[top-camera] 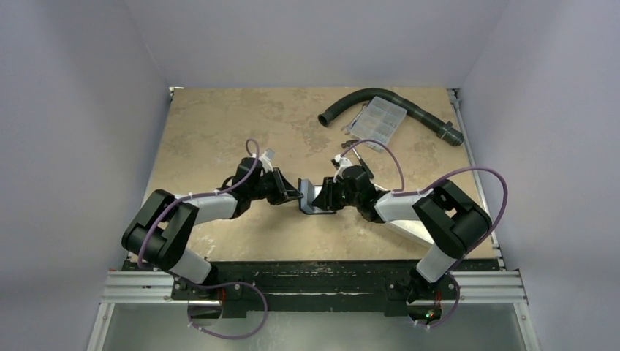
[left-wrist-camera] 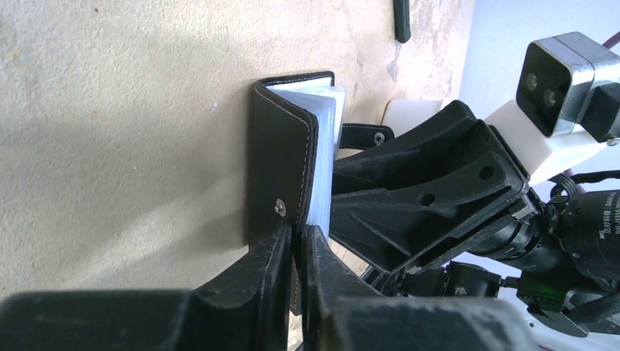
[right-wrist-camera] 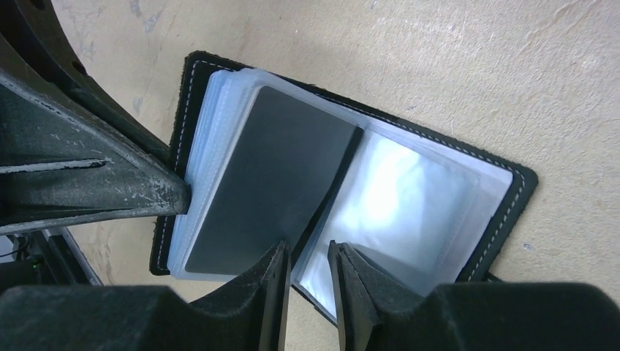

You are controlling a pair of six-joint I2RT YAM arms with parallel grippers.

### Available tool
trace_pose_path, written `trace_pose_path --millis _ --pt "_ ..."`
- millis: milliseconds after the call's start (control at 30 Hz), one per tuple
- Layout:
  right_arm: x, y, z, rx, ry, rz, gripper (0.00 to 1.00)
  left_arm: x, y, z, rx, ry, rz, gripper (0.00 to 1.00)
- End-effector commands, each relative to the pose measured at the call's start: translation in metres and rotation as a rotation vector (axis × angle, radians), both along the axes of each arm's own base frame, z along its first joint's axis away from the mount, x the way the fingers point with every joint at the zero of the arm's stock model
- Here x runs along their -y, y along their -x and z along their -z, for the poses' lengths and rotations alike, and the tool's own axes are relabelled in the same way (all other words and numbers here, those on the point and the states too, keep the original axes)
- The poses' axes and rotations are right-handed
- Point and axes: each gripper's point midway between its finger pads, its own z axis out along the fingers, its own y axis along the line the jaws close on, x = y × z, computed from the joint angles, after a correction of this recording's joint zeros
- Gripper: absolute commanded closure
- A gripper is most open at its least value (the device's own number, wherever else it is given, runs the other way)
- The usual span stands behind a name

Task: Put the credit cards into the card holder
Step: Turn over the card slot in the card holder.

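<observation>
Arms: left arm (top-camera: pixel 210 207) and right arm (top-camera: pixel 398 207), white shells between bulky black joint housings.
Cables: purple cable (top-camera: pixel 252 150) looped along each arm.
Tools: left tool (left-wrist-camera: pixel 298 238) and right tool (right-wrist-camera: pixel 307 256), matte black, scuffed, dusty fingers.
Camera: wrist camera (left-wrist-camera: pixel 559 77), silver-and-white block, two round lenses.
Motor: motor housing (left-wrist-camera: pixel 596 227), black, white printed lettering.

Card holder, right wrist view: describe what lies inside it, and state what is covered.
Inside the card holder: clear sleeves, one holding a dark card. Sleeves stacked beneath are covered; the right claw hides their lower edge.
</observation>
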Motion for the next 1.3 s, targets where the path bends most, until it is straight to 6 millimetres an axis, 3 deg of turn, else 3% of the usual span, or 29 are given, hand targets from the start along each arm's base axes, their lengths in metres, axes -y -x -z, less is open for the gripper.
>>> trace_pose_path --millis 0,100,467,633,800,1267 --pt "0.005 -0.001 -0.013 0.036 0.008 -0.001 0.64 0.011 -0.008 -0.016 0.068 -0.018 0.042 0.94" --pt "0.01 -0.004 -0.016 0.051 0.038 0.012 0.6 0.011 -0.011 -0.023 0.088 -0.046 0.046 1.0" --pt "0.021 -0.004 -0.037 0.102 0.062 0.026 0.42 0.007 -0.009 -0.033 0.11 -0.101 0.074 1.0" --pt "0.008 0.007 -0.059 0.125 -0.044 -0.042 0.28 0.01 -0.005 -0.041 0.148 -0.15 0.112 1.0" --pt "-0.01 0.018 -0.072 0.11 -0.18 -0.108 0.22 0.013 0.0 -0.05 0.174 -0.159 0.121 1.0" --pt "-0.013 0.019 -0.057 0.079 -0.205 -0.097 0.17 0.02 0.007 -0.055 0.166 -0.136 0.148 1.0"
